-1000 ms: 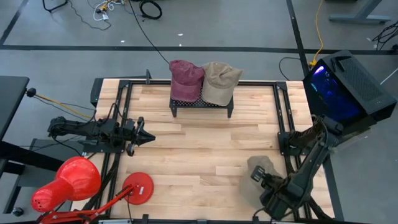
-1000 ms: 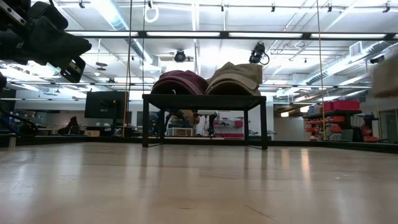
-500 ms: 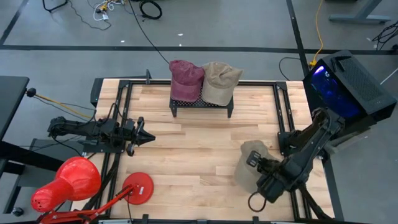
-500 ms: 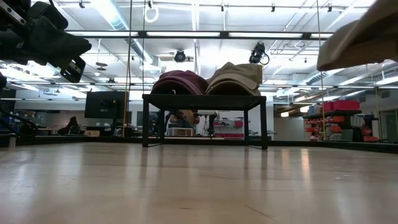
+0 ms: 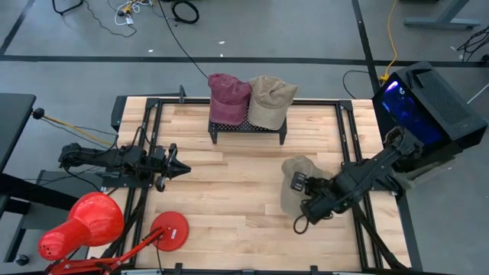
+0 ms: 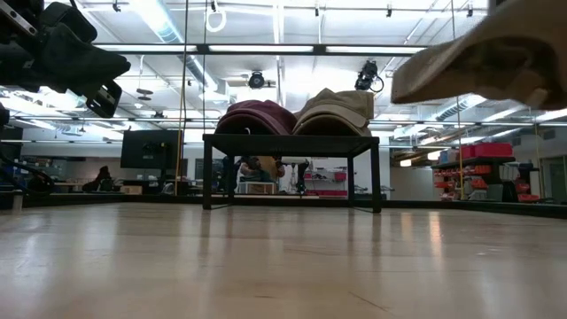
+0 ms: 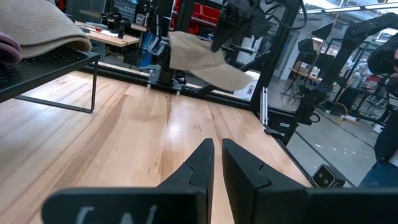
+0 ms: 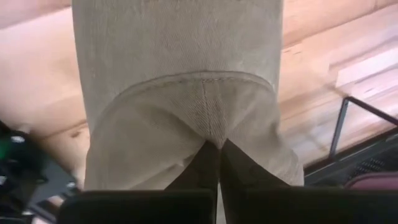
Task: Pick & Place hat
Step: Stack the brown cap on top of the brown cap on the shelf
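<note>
Right gripper clamped on a tan hat, held above the table's right half. Left gripper narrowed and empty, near the left edge.

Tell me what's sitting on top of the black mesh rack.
Two caps sit side by side on the black mesh rack: a maroon cap and a tan cap, touching each other. The mesh beneath them is covered. A third, beige cap hangs pinched in the right gripper, off the rack.
</note>
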Controlling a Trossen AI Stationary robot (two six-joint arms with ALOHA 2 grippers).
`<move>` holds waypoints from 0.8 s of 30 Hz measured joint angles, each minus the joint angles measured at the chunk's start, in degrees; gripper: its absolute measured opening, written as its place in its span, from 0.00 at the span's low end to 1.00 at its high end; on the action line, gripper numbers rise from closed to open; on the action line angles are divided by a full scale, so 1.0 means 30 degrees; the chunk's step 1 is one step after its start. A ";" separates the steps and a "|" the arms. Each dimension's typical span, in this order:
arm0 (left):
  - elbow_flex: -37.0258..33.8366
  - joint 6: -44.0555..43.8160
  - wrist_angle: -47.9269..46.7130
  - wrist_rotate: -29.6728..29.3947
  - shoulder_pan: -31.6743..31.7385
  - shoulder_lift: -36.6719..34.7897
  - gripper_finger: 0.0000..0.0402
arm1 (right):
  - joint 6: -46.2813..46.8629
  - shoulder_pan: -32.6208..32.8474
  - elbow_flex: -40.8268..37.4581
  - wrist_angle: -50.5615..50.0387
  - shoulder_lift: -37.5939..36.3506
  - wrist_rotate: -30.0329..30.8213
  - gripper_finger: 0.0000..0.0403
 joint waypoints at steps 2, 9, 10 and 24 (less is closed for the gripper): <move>0.0000 0.0000 0.0000 0.0000 0.0005 0.0005 0.10 | -0.0935 -0.0495 -0.0345 0.0636 0.0006 -0.0008 0.00; 0.0000 0.0000 0.0001 0.0000 0.0007 0.0000 0.10 | -0.3125 -0.2183 -0.2268 0.3723 0.0007 -0.0108 0.00; 0.0000 0.0000 0.0002 0.0000 0.0000 0.0000 0.10 | -0.3460 -0.2454 -0.2599 0.4237 0.0006 -0.0191 0.00; 0.0000 0.0000 0.0000 0.0000 0.0000 0.0000 0.10 | -0.8024 -0.5523 -0.7441 1.0096 0.0007 -0.1541 0.00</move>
